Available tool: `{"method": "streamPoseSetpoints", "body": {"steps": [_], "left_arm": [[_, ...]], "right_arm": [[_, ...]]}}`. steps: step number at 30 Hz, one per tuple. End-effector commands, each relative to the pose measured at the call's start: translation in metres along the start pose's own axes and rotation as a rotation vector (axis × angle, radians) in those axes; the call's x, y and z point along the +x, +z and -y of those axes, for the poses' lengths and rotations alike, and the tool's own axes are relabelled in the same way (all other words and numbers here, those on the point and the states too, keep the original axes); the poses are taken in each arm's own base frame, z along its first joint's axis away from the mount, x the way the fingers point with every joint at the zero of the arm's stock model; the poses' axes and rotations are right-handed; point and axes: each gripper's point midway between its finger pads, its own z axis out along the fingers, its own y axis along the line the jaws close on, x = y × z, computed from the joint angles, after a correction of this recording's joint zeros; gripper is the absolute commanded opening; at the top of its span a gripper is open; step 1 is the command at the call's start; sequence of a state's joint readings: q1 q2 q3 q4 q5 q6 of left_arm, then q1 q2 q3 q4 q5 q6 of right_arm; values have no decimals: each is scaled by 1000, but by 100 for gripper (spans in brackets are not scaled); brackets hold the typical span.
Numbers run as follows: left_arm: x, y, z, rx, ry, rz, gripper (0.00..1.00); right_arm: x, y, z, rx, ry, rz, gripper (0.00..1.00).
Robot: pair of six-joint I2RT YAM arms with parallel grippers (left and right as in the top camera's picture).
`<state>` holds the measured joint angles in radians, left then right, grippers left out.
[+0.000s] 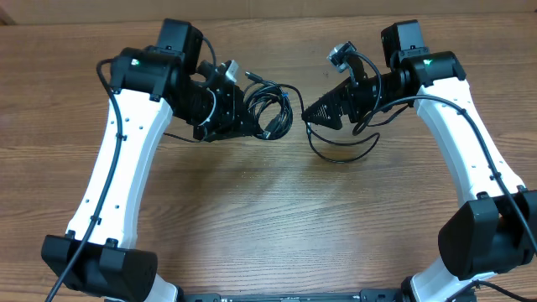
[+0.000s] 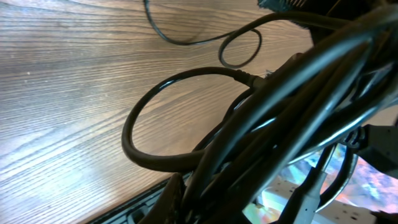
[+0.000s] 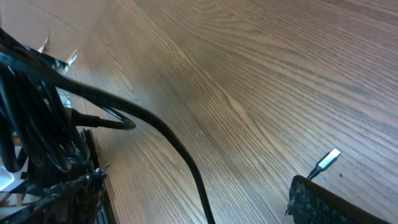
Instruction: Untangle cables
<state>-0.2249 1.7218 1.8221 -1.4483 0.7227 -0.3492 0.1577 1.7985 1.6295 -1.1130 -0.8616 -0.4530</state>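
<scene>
Cables (image 1: 273,109) are bunched as a looped bundle right at the fingertips of the left gripper (image 1: 250,119). In the left wrist view the bundle (image 2: 292,118) is piled across the lens and the finger gap is hidden, so whether it is clamped cannot be told. One loop (image 2: 134,134) of it hangs in the air just ahead of those fingers, with open wood seen beyond it. The right gripper (image 1: 312,111) is pointed at the bundle from the opposite side, its tips near it, with a narrow strip of wood seen between the two in the overhead view. The right fingers (image 3: 323,202) are spread wide. One strand (image 3: 168,134) is run between them without being pinched. A small metal plug tip (image 3: 329,157) is seen just above the finger at lower right. A loose loop (image 1: 340,149) hangs under and just behind the right fingertips. The far table edge (image 1: 277,17) is well apart from both sets of fingers. The widest open wood is found behind both fingertips, between the two arms.
</scene>
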Motion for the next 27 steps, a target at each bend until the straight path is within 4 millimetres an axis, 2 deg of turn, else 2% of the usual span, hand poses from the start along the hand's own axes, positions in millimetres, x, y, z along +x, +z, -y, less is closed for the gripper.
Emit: {"method": "streamPoseSetpoints", "body": {"steps": [1,5,9,12,14,15,17,20,23,27], "left_arm": [[7,-6,24,107,5,-25,4],[16,-5,36,161,7,-67,4],[18,-4,37,162,6,-75,4],[22,-4,39,172,-2,-91,4],[22,-4,39,172,13,-90,4],[22,-4,39,172,13,-89,4],[21,-4,39,171,15,-87,4],[19,-3,33,136,15,-75,4],[14,-2,19,58,17,-45,4],[-2,-4,-24,-195,17,44,5]], "right_arm": [[-10,-3,-10,-45,-52,38,95],[-13,3,-17,-61,-85,41,92],[-16,9,-22,-63,-112,38,85],[-17,10,-21,-52,-121,37,70],[-16,10,-20,-46,-114,35,55],[-16,10,-20,-46,-108,34,43],[-16,10,-20,-46,-98,34,25],[-16,10,-20,-46,-84,34,4],[-17,10,-19,-46,-49,36,4],[-28,8,-19,-43,138,66,4]]}}
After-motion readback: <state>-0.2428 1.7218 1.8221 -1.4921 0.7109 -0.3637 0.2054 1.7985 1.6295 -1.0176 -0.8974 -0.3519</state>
